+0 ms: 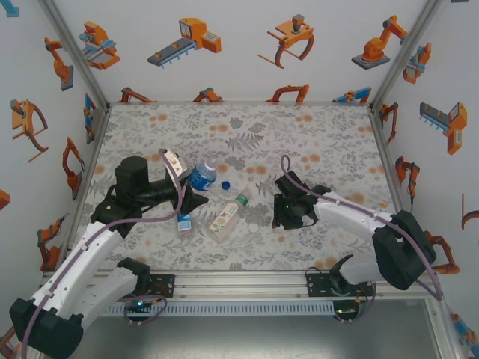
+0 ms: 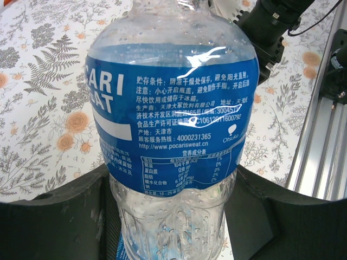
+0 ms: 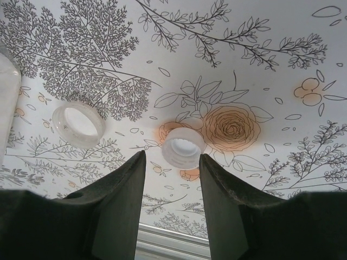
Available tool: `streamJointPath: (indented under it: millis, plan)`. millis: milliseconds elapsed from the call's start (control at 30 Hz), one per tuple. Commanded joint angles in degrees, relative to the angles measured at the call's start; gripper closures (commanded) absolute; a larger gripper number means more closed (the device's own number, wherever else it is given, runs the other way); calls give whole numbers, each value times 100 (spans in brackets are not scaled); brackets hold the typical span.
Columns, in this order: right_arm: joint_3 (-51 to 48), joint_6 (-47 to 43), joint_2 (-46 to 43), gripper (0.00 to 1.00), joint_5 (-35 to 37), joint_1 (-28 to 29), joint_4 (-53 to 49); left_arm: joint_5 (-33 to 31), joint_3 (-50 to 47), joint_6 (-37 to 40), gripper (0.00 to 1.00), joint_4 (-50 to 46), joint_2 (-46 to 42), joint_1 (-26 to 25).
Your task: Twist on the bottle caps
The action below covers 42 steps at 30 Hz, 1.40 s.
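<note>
Left wrist view: the left gripper (image 2: 172, 214) clamps a Pocari Sweat bottle (image 2: 173, 92) between its fingers. The right gripper (image 3: 172, 162) has fingers apart, a white cap (image 3: 183, 147) just beyond their tips.

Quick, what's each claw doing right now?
Left gripper: closed on the blue-labelled bottle.
Right gripper: open, holding nothing; white cap just ahead of it.
</note>
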Motion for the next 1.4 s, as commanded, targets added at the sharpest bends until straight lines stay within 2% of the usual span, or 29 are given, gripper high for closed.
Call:
streamJointPath:
  millis: [0,567,867,1033,1167,1367]
  plan:
    - [19,56,42,57,-26,-25,79,140,113,115,100,1,-29,-8]
    - [-214,63,389,57,-7,-25,413,138,112,123,100,0,-10,-10]
    - [-341,113,393,75,-33,-30,525,127,116,123,100,-7,-2,-3]
    - [-283,151,239,81,-115,-25,606,134,107,123,100,-12,17,-7]
    - [-392,225,129,82,-444,-164,1201,136,103,125,100,7,64,-8]
    - [-1030,409,299,81,-1184,-618,2894,127,105,115,100,5,137,-4]
